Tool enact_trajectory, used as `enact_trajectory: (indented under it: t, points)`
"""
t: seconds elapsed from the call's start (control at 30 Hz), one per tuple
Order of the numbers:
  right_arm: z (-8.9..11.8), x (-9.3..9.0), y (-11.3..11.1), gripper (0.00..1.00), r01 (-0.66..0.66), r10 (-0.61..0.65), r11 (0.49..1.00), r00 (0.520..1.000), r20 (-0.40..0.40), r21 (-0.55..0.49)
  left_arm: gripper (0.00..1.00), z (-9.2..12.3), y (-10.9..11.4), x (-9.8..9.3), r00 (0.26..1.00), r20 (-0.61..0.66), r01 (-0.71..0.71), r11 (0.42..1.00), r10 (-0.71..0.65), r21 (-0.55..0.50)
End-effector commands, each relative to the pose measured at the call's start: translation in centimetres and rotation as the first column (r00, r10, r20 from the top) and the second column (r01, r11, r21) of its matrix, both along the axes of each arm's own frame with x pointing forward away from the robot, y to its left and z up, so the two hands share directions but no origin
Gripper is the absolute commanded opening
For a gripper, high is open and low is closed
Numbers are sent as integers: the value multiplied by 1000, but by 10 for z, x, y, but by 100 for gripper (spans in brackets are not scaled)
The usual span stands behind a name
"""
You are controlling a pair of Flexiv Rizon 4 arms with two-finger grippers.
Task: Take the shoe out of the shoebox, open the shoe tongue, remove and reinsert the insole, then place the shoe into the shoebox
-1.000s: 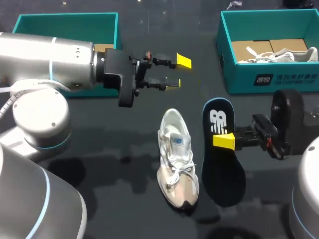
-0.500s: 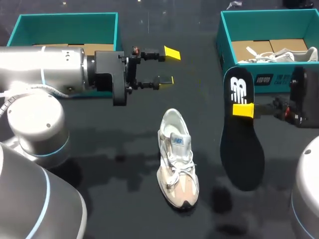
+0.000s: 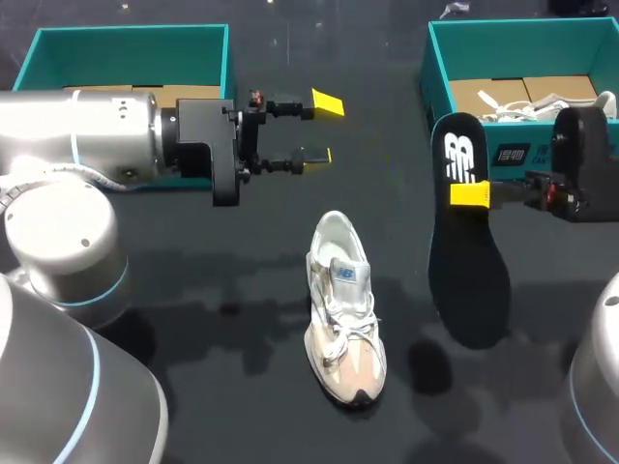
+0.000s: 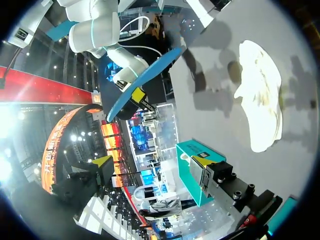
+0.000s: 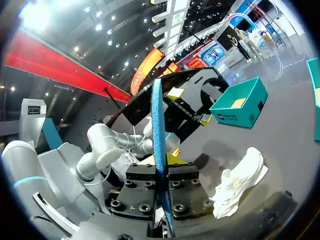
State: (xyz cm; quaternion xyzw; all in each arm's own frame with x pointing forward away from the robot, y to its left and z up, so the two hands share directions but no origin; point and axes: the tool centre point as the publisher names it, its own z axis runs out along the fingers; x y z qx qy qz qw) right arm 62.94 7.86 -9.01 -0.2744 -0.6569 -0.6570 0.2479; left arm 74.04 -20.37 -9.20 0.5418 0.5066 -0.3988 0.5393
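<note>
You are holding insole (image 3: 466,271) up off table (image 3: 193,290), right gripper (image 3: 471,194) pinching its middle. Second ago it was hanging just beside shoe (image 3: 343,309); now it is hanging as high, near front wall of right box (image 3: 522,155). Shoe is staying put at table middle, toe pointing to near edge. Left gripper (image 3: 324,128) is staying still near left box (image 3: 131,39), fingers wide apart, holding nothing. Insole looks fully out; putting it back in is likely next.

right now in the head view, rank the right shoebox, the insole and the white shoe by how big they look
1. right shoebox, partly cut off
2. insole
3. white shoe
Ranking insole over shoe is unsure: the right end effector holds it off the table, nearer the camera.
</note>
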Motion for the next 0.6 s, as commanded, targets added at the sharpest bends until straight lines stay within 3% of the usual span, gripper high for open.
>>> enact_trajectory:
  t: [0.03,0.2,0.23,0.6]
  points:
    - [0,29,4,0,16,-17,1000,996,-86,-17,100,-1,1,-1,1000,2,0,1000,0,-1]
    - [-7,70,0,0,31,-25,999,970,-243,18,100,-1,1,-1,1000,2,0,1000,0,-1]
    - [-9,75,-1,0,45,-39,999,971,-234,21,100,-1,1,-1,1000,2,0,1000,0,-1]
    - [-9,75,-1,0,45,-39,999,971,-234,21,100,-1,1,-1,1000,2,0,1000,0,-1]
